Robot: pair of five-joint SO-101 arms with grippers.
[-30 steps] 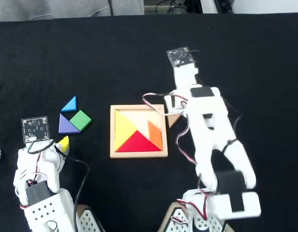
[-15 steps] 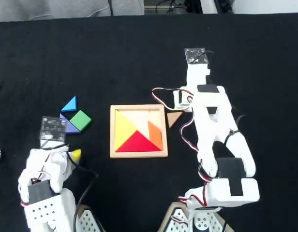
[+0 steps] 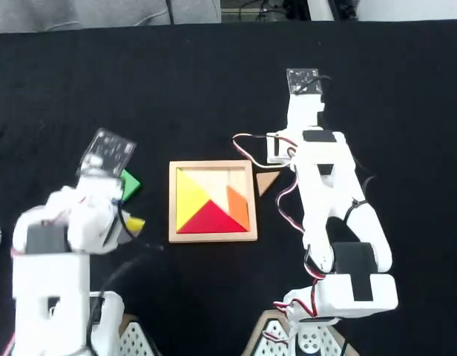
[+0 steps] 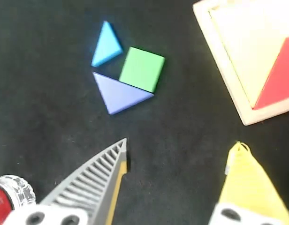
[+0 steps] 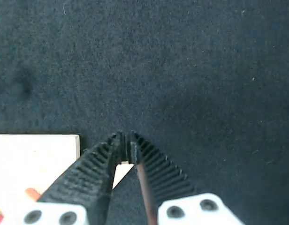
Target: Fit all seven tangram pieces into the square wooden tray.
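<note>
The square wooden tray (image 3: 212,237) holds only the yellow triangle (image 3: 188,199), red triangle (image 3: 212,219) and orange piece (image 3: 237,206), while the tan triangle (image 3: 267,181) at its three o'clock and the blue triangle (image 4: 106,45), green square (image 4: 142,69) and purple triangle (image 4: 118,93) at nine wait outside, left pincer (image 4: 180,145) spread and empty, right pincer (image 5: 125,138) pressed together.

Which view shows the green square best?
Left wrist view: the green square lies whole and unobstructed beside the purple triangle. In the high view the left arm covers most of it, leaving one corner.
</note>
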